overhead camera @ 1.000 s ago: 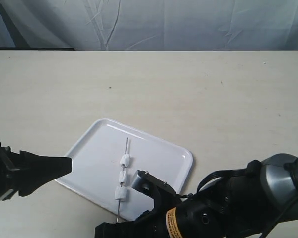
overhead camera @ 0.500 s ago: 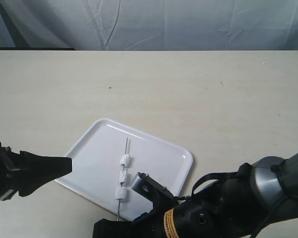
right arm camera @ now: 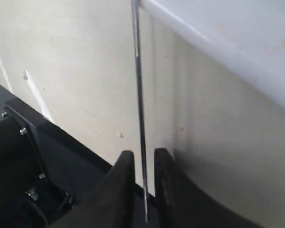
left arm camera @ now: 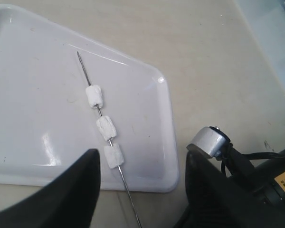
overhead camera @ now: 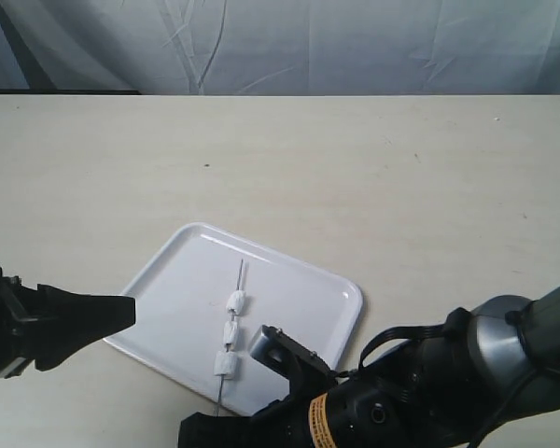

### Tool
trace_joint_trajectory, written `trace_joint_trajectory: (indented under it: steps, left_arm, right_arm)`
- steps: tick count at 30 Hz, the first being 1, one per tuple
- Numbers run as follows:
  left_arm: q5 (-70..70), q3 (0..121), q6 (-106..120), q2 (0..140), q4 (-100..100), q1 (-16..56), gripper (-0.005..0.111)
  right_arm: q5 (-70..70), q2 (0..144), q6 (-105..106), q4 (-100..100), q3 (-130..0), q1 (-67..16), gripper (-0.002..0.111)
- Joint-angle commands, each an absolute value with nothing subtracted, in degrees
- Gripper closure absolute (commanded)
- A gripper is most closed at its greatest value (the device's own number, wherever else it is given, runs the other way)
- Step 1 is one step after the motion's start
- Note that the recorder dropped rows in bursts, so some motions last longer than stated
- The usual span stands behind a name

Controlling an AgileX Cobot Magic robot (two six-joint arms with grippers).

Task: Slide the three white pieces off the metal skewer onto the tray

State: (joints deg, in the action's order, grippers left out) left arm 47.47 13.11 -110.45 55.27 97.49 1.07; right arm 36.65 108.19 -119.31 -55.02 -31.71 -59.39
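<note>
Past the tray (overhead camera: 289, 308) edge, metal skewer (right arm camera: 140, 118) overhang.

Exterior view: high, angled down across pale beige worktop (overhead camera: 355, 168), far off. Left wrist view: above, fairly near, facing down on glossy white rectangular tray (left arm camera: 33, 95). Right wrist view: very near, low, sighting along thin grey metal skewer (right arm camera: 138, 95). All three share tray and skewer.

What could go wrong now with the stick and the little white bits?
The right gripper straddles only the end of the thin metal skewer, so it might slip when squeezed. The three white pieces sit near the tray's edge; a tilt could drop one onto the table.
</note>
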Motion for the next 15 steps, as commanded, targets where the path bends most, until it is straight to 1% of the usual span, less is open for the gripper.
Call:
trace_joint_trajectory:
  steps: [1, 8, 10, 13, 15]
  left_arm:
    - [47.8, 13.2, -110.2, 55.3, 96.9, 1.4, 0.054]
    - [47.8, 13.2, -110.1, 55.3, 96.9, 1.4, 0.054]
    - [47.8, 13.2, -110.1, 55.3, 96.9, 1.4, 0.054]
    - [48.2, 13.2, -110.1, 55.3, 96.9, 1.4, 0.054]
    - [48.2, 13.2, -110.1, 55.3, 96.9, 1.4, 0.054]
  right_arm:
    - [36.2, 108.3, -118.2, -55.0, -31.8, -59.4, 0.097]
    - [35.7, 108.3, -117.5, -54.5, -31.8, -59.4, 0.098]
    - [35.7, 108.3, -116.5, -54.4, -31.8, -59.4, 0.100]
    - [35.7, 108.3, -115.3, -54.2, -31.8, -59.4, 0.109]
    - [35.7, 108.3, -115.1, -53.9, -31.8, -59.4, 0.109]
